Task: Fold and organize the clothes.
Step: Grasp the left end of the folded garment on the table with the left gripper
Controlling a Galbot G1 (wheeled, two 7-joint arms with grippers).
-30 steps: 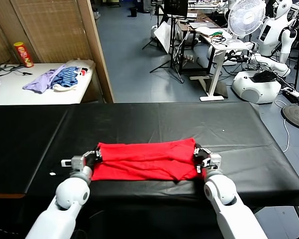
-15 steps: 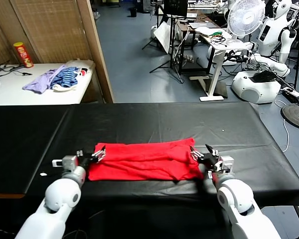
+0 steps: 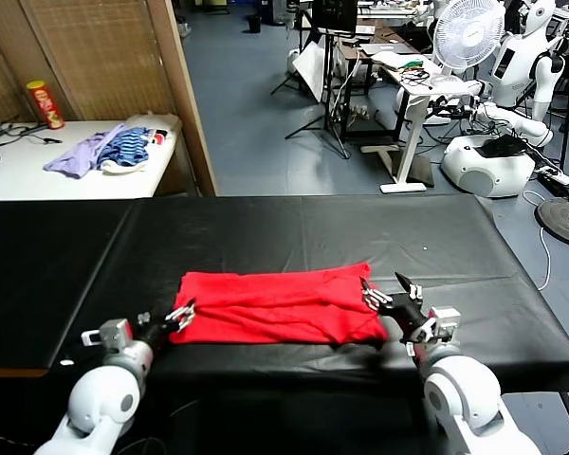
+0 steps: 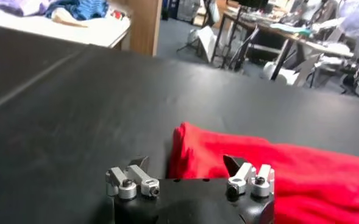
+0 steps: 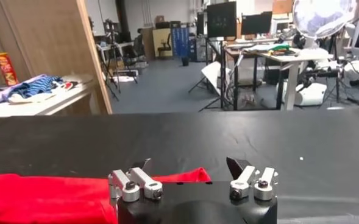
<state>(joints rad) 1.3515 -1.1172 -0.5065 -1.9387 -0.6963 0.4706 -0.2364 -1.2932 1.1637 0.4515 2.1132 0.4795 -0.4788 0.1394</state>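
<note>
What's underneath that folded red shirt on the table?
The bright red folded T-shirt lies on a black table cover. That cover shows all around it; anything beneath the shirt's layers is hidden.

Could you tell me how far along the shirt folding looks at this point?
Done: the red T-shirt lies folded into a flat band on the black table. In hand: nothing; the left gripper and right gripper sit open-jawed at its ends. Left: probably more folds crosswise.
</note>
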